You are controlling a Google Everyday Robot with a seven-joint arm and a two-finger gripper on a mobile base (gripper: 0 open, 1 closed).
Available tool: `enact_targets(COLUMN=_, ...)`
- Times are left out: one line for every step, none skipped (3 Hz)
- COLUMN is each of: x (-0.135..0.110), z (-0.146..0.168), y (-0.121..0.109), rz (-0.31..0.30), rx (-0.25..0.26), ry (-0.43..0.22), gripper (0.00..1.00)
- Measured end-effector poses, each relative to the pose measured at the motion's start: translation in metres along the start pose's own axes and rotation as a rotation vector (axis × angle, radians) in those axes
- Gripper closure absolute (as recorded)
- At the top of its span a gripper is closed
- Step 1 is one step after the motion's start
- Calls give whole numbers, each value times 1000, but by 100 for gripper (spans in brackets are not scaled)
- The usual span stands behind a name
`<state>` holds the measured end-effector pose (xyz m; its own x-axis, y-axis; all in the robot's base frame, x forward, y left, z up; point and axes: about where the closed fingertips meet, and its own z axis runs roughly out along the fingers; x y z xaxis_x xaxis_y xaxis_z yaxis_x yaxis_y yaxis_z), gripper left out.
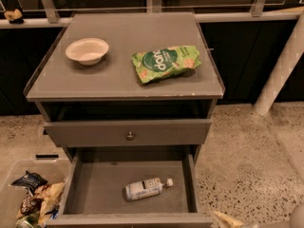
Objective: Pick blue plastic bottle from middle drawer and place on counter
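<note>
At the lower right edge of the view, the gripper (229, 220) shows only as a pale pointed tip above the speckled floor (237, 146), just off the front right corner of the middle drawer (95, 194); whether its jaws are spread or pressed together cannot be told. It holds nothing and is apart from the blue plastic bottle (146, 189). The bottle lies on its side on the drawer's bare grey floor, right of centre and towards the front, with its white cap pointing right and slightly back. The drawer is pulled fully out. Directly above it is a closed drawer front (95, 133) with a round metal knob (129, 136). On the tabletop (118, 82), a pale bowl (87, 50) stands at the left and a green snack bag (165, 63) lies flat at the right, well apart. A clear bin (12, 208) of snack wrappers sits on the floor left of the drawer.
</note>
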<state>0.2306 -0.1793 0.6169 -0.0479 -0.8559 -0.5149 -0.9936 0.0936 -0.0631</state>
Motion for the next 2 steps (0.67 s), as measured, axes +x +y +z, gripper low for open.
enact_targets(x=9, z=52, y=1, rz=-31, rx=-84, ry=-29, gripper=0)
enact_targets(x=0, z=71, y=-12, rz=-73, rx=-94, ry=-71, gripper=0)
